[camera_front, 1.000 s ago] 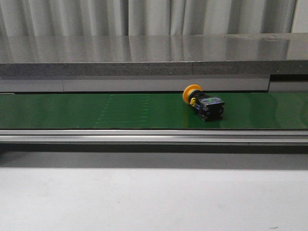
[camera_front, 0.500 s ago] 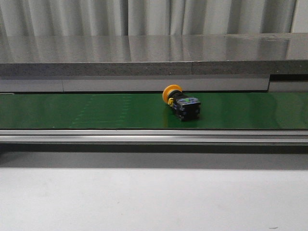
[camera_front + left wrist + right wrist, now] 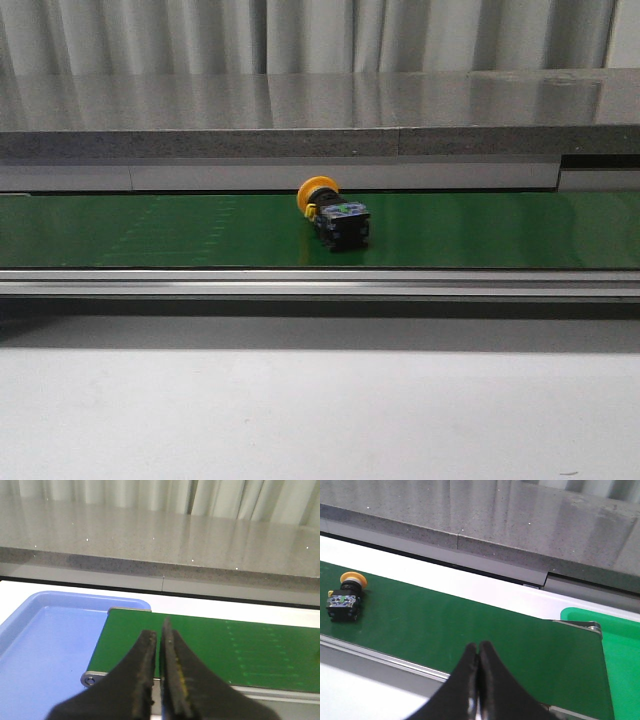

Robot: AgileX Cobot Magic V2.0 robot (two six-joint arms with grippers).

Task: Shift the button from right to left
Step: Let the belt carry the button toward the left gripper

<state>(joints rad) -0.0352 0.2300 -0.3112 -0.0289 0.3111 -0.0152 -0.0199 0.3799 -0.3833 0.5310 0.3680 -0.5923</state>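
The button (image 3: 333, 216), with a yellow-orange mushroom cap and a black boxy body, lies on its side on the green belt (image 3: 150, 230) near the middle of the front view. It also shows in the right wrist view as the button (image 3: 345, 596), far from my right gripper (image 3: 478, 647), which is shut with nothing in it above the belt's near rail. My left gripper (image 3: 158, 630) is shut and empty too, hanging over the belt's left end (image 3: 130, 640). Neither gripper appears in the front view.
A blue tray (image 3: 45, 640) lies past the belt's left end. A green tray (image 3: 620, 645) sits past the belt's right end. A grey stone ledge (image 3: 320, 115) runs behind the belt and a metal rail (image 3: 320, 283) along its front, with a white tabletop (image 3: 320, 410) nearer.
The button has travelled leftward along the belt, from right of centre to about the middle, keeping the same pose. No gripper shows in the earlier frames.
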